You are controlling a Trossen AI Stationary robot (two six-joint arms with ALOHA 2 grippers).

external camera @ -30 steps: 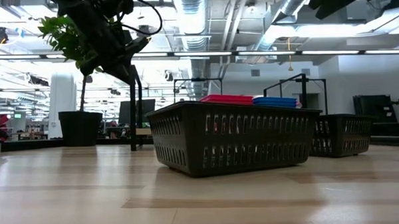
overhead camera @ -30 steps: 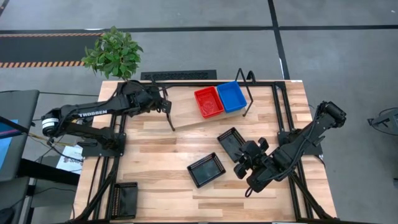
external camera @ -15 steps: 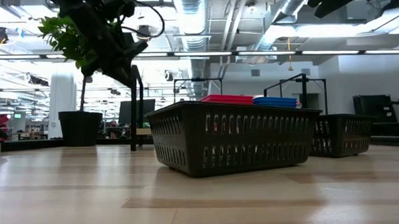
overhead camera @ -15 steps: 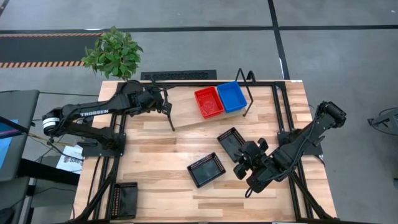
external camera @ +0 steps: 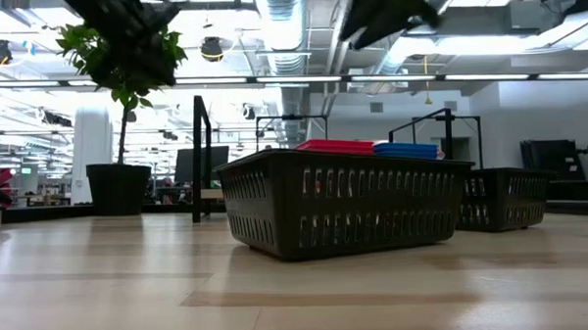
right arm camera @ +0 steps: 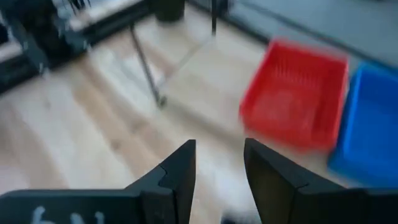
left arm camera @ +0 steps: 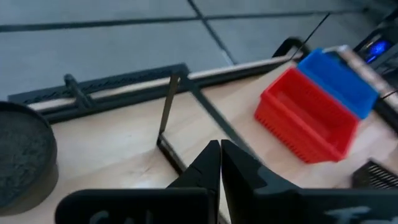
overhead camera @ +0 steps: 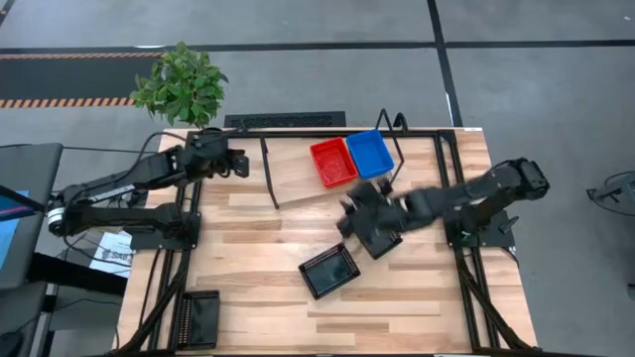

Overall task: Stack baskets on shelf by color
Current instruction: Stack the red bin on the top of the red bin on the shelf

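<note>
Visible stacks on shelf (overhead camera: 298, 177): one red basket (overhead camera: 332, 162), one blue basket (overhead camera: 370, 153), side by side at shelf's right end; how many nested in each cannot tell. Black baskets on table: one (overhead camera: 329, 270) mid-table, one (overhead camera: 375, 230) under right arm, one (overhead camera: 199, 315) at table's near left corner. All shallow, mesh-sided.

Since a second ago: right gripper (overhead camera: 355, 203) swung from table's near right to just by red basket; empty fingers (right arm camera: 177, 174) still parted a little. Left gripper (overhead camera: 238, 162) drew back off shelf's left end; fingers (left arm camera: 208, 163) closed together, holding nothing.
</note>
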